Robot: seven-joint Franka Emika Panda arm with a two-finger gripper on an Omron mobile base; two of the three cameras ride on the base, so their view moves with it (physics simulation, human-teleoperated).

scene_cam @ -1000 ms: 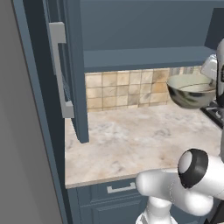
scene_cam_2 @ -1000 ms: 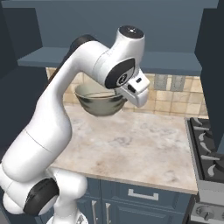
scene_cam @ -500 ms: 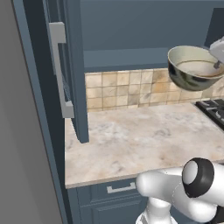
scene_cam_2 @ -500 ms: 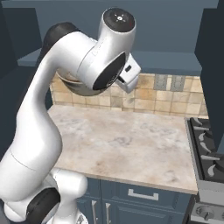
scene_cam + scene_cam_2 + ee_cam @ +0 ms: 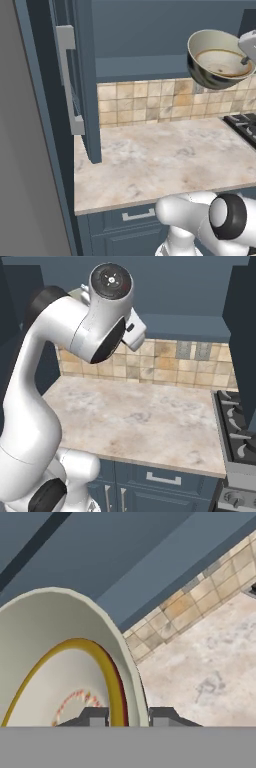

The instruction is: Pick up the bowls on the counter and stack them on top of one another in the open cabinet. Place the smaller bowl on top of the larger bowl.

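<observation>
Surface [image 5: 150,160] lies nearest, its marbled top well below the bowl [image 5: 216,59]. Tool [image 5: 128,716] sits at the bowl's rim, one fingertip inside the wall and one outside, so it is closed on that rim; the bowl hangs tilted, its cream inside facing back toward the left base camera. Beyond and slightly below the bowl runs the cabinet [image 5: 150,40] shelf edge, above the tiled backsplash [image 5: 150,102]. Judged from this, the bowl must travel away from the arm, over that edge, and level out before release.
</observation>
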